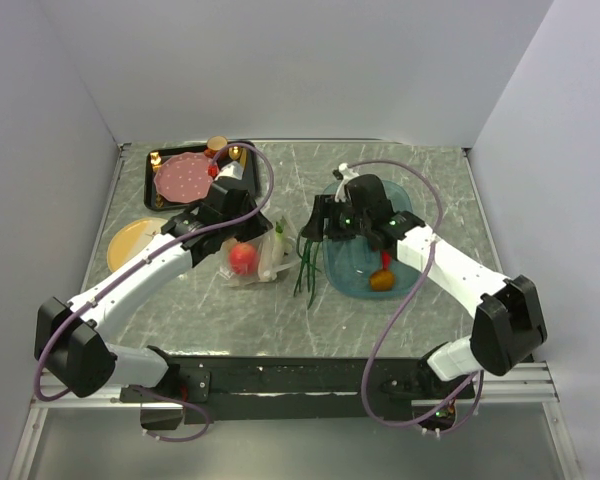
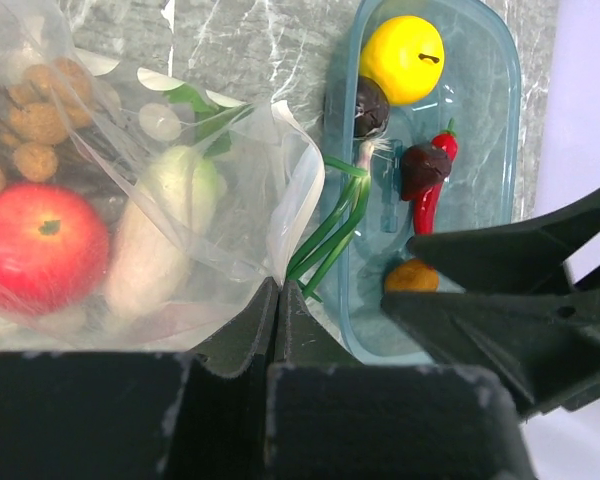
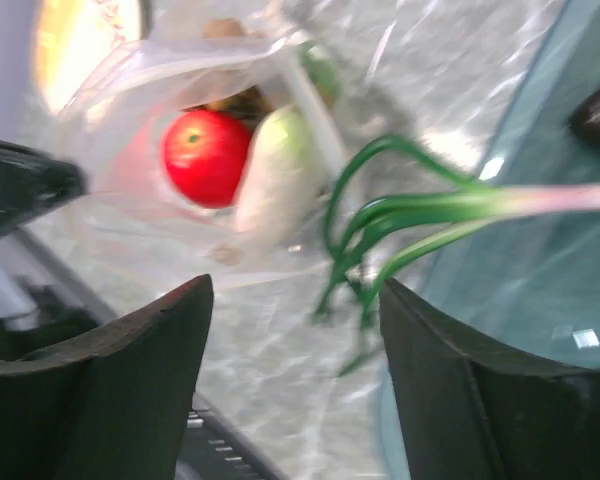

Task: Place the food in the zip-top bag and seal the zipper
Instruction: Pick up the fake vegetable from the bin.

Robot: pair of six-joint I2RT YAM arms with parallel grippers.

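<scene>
Top view: the left gripper (image 1: 230, 214) pinches the zip-top bag (image 1: 266, 266) at mid-table, just left of the teal tray (image 1: 352, 288). The right gripper (image 1: 322, 226) hangs over the tray's left rim.

Left wrist view: the jaws are pressed together on the bag's edge. The red apple (image 2: 40, 248) and white piece (image 2: 160, 235) show inside the clear, crumpled film. The green leaves (image 2: 330, 228) drape over the tray rim and the red chili (image 2: 432, 190) lies in the tray.

Right wrist view: the fingers are spread and empty, the leaves just beyond them. Risk: the thin leaves may slip from the closing jaws, or snag the bag's limp mouth and collapse it.
</scene>
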